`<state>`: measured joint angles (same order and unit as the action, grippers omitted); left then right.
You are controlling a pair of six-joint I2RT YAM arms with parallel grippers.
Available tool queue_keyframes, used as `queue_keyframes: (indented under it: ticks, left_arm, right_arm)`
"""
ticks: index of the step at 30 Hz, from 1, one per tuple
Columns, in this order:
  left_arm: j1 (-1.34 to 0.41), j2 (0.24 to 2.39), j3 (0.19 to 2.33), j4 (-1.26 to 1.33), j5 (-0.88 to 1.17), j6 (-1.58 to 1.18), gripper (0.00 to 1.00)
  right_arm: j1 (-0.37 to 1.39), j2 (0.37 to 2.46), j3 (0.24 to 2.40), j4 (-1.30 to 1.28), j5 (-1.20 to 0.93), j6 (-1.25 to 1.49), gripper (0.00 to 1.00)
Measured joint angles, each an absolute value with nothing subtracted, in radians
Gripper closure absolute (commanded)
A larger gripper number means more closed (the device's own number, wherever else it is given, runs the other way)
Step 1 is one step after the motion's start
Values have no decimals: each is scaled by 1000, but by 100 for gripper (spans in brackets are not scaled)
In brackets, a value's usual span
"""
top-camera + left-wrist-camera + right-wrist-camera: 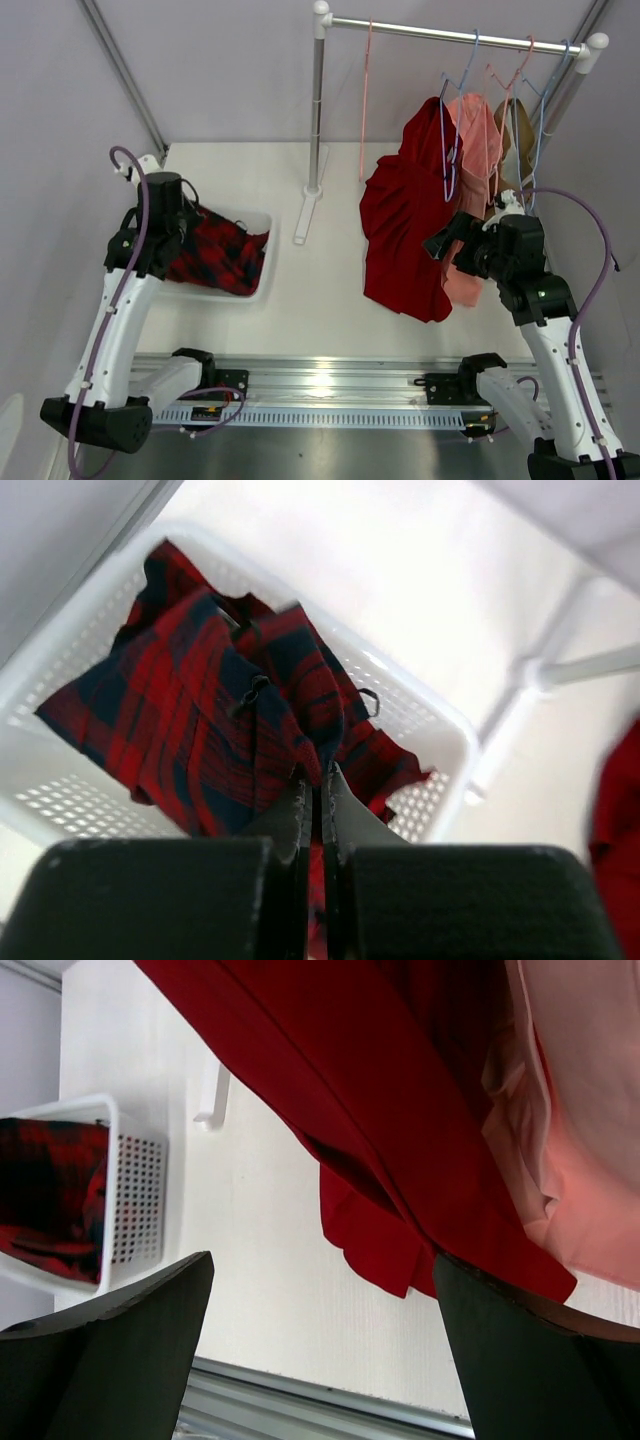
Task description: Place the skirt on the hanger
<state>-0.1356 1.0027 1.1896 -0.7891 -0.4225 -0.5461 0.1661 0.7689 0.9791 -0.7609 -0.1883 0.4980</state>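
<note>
The red-and-black plaid skirt [215, 255] lies bunched in a white mesh basket [262, 290] at the left of the table. My left gripper [188, 228] is lifting a fold of it. In the left wrist view the jaws [320, 780] are shut on a raised fold of the skirt [190, 710] above the basket [440, 715]. The pale-pink wire hanger [365, 110] hangs empty on the rail, left of the other clothes. My right gripper [435, 245] is open and empty [322, 1258] beside the hanging red garment. The skirt [45, 1190] also shows in the right wrist view.
A clothes rack stands at the back, with its pole [317, 100] and foot [305, 215] in the middle. A plain red garment [405, 230], a salmon-pink garment [478, 150] and blue hangers [455, 80] hang at the right. A metal rail [320, 385] runs along the near edge.
</note>
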Motion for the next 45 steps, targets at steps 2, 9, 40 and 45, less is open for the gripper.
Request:
queue_keyframes:
  ticks: [2,9,40,45]
  left_arm:
    - [-185,1005,1271,-809,-423,-523,100]
    - [-306,1050,1565,-876,-469,-459,100]
    - [-521,1103,1997,-364,340,-365,100]
    - [-684,1143,1984,-368,277,-311,100]
  right_arm:
    - [166,767,999,-768,-180,498,1]
    - [166,758,1033,-791,-173,498,1]
    - [166,780,1080,-633,-482,567,1]
    - [166,789,1090,-585,-533,647,1]
